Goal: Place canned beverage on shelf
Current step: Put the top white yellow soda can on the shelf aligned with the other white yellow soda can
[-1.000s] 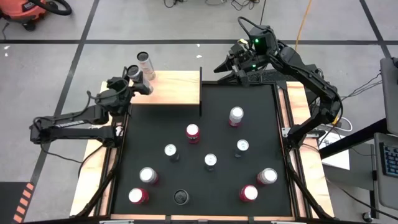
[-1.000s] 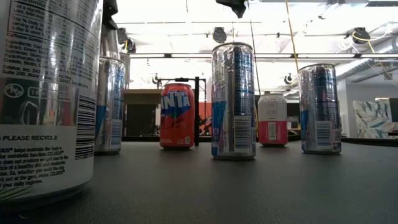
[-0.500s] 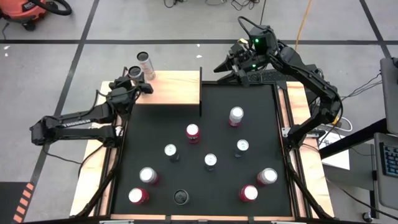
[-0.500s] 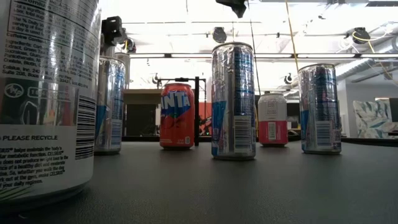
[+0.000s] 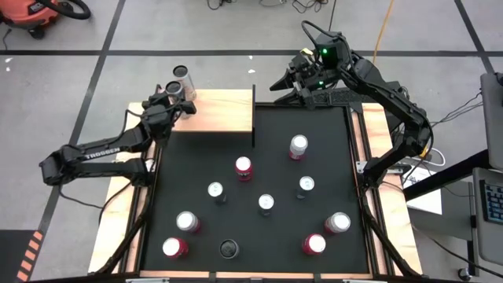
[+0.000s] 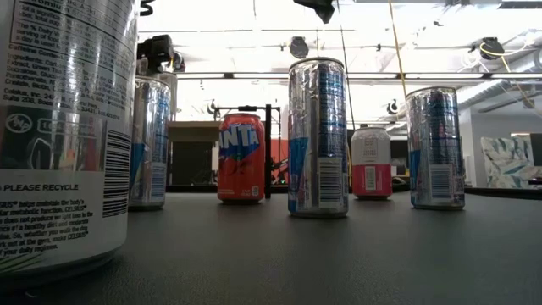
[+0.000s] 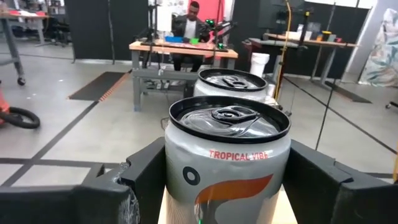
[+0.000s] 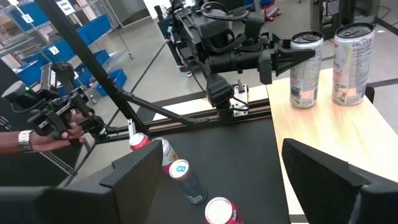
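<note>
L gripper (image 5: 174, 104) over far-left corner of shelf (image 5: 224, 114), jaws clamped on a grey can (image 7: 227, 158) ("TROPICAL VIBE" on side). R wrist view: can (image 8: 306, 61) looks upright, base at or just above the board — cannot tell if weight is down yet. Second can (image 5: 184, 80) already standing just beyond it, near shelf's far edge; the two are close, prob. not touching.

R gripper (image 5: 292, 82) parked by table's far edge, jaws apart, holding nothing. Ten more cans on mat (image 5: 330, 157), waiting.

Risks from here:
- release before base is flat → can rocks or tips; tall, narrow, so tippy.
- fingers spreading or arm backing off sideways → may knock the neighbour, which sits near the edge and could go off the shelf.
- can is close to shelf's left edge; a nudge outward drops it.

Safer, I judge: settle fully, open, pull straight back.
</note>
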Robot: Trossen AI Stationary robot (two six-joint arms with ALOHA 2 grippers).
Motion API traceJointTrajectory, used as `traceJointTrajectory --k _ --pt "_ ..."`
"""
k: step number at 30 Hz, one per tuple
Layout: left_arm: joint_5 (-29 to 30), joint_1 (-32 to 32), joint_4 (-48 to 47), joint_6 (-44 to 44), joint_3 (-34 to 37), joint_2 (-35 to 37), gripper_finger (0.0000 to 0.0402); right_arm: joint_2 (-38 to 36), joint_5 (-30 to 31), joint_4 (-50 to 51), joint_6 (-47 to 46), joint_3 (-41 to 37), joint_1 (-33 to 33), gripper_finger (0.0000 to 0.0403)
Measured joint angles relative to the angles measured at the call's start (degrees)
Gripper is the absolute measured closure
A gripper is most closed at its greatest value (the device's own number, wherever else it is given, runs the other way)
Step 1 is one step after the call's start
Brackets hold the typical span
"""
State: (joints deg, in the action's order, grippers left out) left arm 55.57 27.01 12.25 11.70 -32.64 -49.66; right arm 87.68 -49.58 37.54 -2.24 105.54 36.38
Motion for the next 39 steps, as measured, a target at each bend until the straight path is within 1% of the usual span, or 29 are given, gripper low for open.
traceJointTrajectory --k 4,13,39 --pt "-1.4 0.4 1.5 0.0 0.0 -1.5 0.0143 0.0 0.0 0.0 0.2 0.0 0.0 0.0094" --pt "-1.4 0.4 3.2 0.0 -0.2 -3.5 0.0143 0.0 0.0 0.0 0.4 0.0 0.0 0.0094" --pt "-1.4 0.3 2.3 0.0 -0.2 -3.5 0.0143 0.0 0.0 0.0 0.4 0.0 0.0 0.0094"
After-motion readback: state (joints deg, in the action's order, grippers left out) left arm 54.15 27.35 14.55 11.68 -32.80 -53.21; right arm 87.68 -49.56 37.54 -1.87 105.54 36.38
